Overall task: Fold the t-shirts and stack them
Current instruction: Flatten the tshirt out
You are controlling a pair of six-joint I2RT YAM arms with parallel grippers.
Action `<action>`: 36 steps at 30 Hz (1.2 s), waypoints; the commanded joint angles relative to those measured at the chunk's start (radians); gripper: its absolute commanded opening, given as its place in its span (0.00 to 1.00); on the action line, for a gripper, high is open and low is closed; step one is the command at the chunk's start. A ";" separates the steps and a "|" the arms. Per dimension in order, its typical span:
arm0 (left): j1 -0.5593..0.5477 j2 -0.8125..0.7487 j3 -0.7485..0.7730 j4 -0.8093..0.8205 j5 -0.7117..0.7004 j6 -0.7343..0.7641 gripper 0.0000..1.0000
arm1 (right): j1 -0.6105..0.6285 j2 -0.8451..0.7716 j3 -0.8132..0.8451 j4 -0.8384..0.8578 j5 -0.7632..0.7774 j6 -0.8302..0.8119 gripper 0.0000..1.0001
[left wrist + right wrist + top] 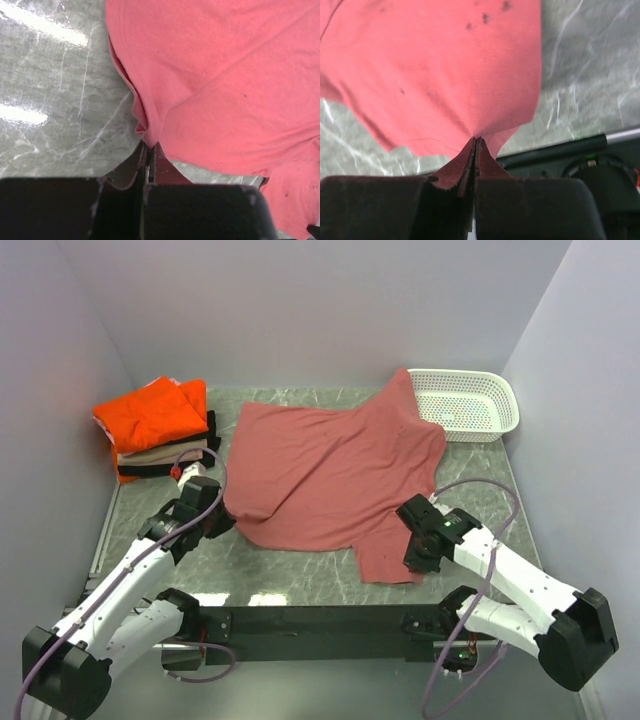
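Observation:
The dusty-red t-shirt (325, 475) lies spread and rumpled on the marble table, one corner draped over the basket rim. My left gripper (226, 510) is shut on its near-left edge; the left wrist view shows the cloth (220, 85) pinched at the tips of my left gripper (150, 145). My right gripper (412, 540) is shut on its near-right hem; the right wrist view shows the fabric (435, 75) pulled into the tips of my right gripper (476, 140). A folded stack sits at the far left: the orange shirt (150, 415) on top, the beige (165, 455) and the black (140, 472) under it.
A white perforated basket (470, 405) stands at the back right, partly under the shirt's corner. Grey walls close in left, right and back. The arm bases and a black rail (320, 620) run along the near edge.

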State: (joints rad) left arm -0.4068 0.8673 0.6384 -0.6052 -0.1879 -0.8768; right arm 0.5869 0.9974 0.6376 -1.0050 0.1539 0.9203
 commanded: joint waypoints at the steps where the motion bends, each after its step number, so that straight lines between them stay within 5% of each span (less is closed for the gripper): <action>1: 0.005 -0.019 0.055 -0.022 0.021 0.022 0.01 | 0.039 -0.037 0.046 -0.135 -0.019 0.023 0.00; 17: 0.005 -0.116 0.118 -0.183 0.057 -0.031 0.00 | 0.234 -0.045 0.209 -0.434 -0.082 0.051 0.00; 28: 0.003 -0.188 0.133 -0.265 0.018 -0.074 0.01 | 0.364 -0.083 0.181 -0.420 -0.229 0.137 0.00; 36: 0.005 -0.188 0.136 -0.255 0.004 -0.073 0.01 | 0.386 -0.048 0.203 -0.399 -0.160 0.135 0.00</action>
State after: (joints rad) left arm -0.4068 0.6880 0.7349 -0.8677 -0.1574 -0.9405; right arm 0.9646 0.9379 0.8120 -1.3224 -0.0429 1.0370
